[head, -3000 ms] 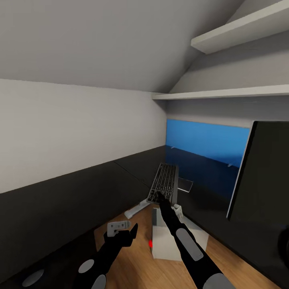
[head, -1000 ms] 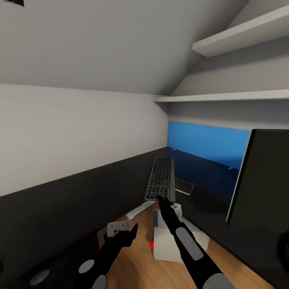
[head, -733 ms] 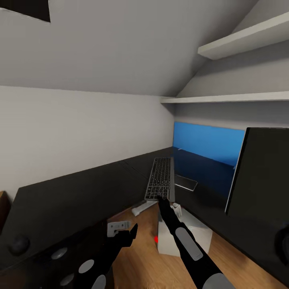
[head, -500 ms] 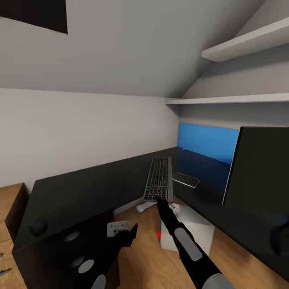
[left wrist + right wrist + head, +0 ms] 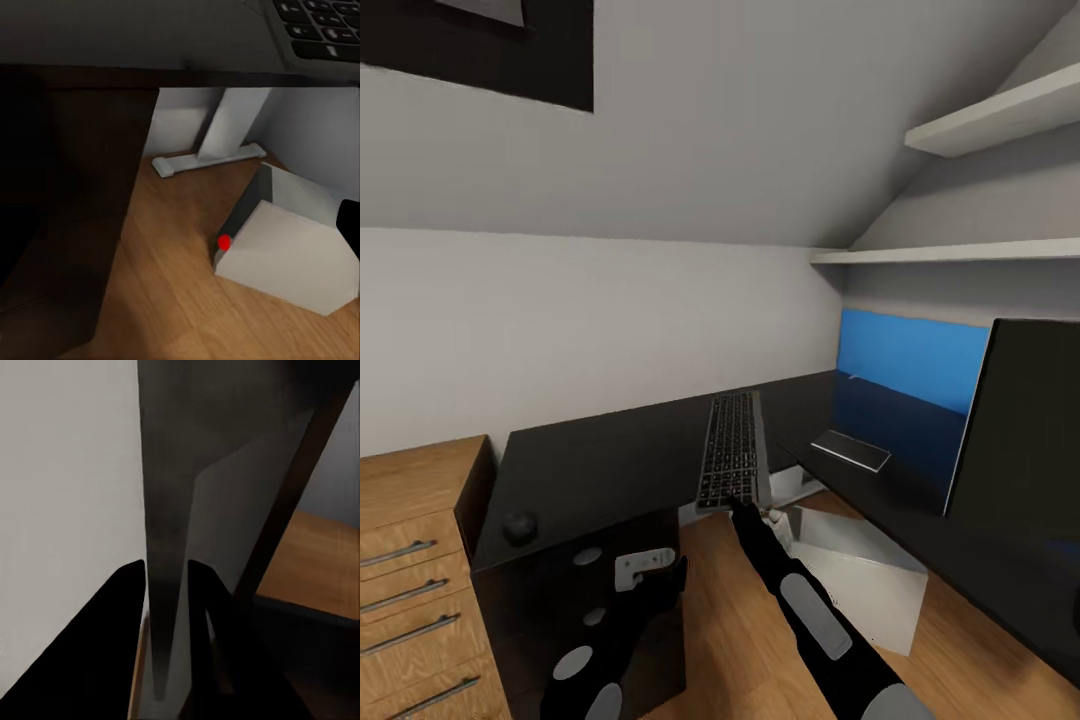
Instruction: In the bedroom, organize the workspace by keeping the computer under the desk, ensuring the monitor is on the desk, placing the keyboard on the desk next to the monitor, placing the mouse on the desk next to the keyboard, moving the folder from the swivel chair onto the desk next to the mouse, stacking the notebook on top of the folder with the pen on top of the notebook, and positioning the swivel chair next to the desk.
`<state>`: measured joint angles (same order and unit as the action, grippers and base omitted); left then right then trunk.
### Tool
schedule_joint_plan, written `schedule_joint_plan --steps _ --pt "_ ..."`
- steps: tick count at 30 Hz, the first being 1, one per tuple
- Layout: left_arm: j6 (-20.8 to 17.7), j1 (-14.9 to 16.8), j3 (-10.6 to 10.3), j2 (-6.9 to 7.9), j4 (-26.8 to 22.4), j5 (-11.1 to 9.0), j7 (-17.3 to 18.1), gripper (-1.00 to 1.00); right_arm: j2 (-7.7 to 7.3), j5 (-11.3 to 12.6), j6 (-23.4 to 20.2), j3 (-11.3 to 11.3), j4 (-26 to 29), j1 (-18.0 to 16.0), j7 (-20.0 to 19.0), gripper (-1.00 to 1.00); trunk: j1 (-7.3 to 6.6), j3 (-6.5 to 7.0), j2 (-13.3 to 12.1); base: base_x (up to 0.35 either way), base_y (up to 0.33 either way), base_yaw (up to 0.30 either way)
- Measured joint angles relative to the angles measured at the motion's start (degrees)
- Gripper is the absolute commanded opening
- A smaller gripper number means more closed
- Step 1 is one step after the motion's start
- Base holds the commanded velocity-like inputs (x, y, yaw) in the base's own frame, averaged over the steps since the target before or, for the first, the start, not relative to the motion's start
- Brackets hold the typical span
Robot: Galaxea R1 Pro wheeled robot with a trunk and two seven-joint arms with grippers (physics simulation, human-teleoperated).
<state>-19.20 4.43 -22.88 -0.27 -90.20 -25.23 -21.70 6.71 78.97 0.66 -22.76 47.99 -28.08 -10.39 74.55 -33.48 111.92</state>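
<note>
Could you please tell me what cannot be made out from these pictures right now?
- Left gripper: head view shows it from behind, dark against the black drawer unit; open or shut is unclear.
- Monitor: cut off by the head view's right edge; its foot is out of frame.
- Keyboard: right wrist view sees it edge-on between the fingers; no keys readable.
- Computer: far corner cut off by the left wrist view's edge.
</note>
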Motion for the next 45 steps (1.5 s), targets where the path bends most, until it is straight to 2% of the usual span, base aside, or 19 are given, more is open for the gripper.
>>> schedule_joint_plan --steps 4,12,18,22,33,45 --pt "0.00 0.00 -0.02 0.00 -0.01 0.00 -0.12 1.00 -0.01 0.01 -1.18 -0.69 -0.02 0.00 0.00 -1.00 0.01 0.13 0.00 -0.046 0.000 0.255" --pt "0.04 0.01 -0.02 0.00 -0.01 0.00 -0.15 1.00 -0.35 0.21 -3.06 -0.42 0.01 -0.01 -0.27 -1.00 0.00 0.18 0.00 -0.024 0.000 0.116" --pt "0.04 0.01 -0.06 0.00 -0.04 0.00 -0.15 1.00 -0.45 -0.03 -3.21 -0.53 0.07 -0.01 -0.68 -1.00 0.00 0.18 0.00 -0.001 0.000 0.007" --pt "0.06 0.01 -0.07 0.00 -0.03 0.03 -0.15 1.00 -0.87 0.13 -2.99 -0.52 0.37 -0.01 -3.38 -1.00 0.00 0.18 0.00 0.000 0.000 0.000" --pt "0.10 0.01 0.00 0.00 -0.04 0.10 -0.16 1.00 -1.35 0.04 -2.72 -0.26 1.91 -0.01 -4.26 -1.00 0.00 0.18 0.00 0.000 -0.007 0.000" --pt "0.11 0.00 0.03 0.01 -0.08 0.17 -0.18 1.00 -1.23 0.04 -2.71 -0.26 1.92 -0.02 -3.82 -1.00 0.01 0.18 0.00 -0.083 -0.249 0.193"
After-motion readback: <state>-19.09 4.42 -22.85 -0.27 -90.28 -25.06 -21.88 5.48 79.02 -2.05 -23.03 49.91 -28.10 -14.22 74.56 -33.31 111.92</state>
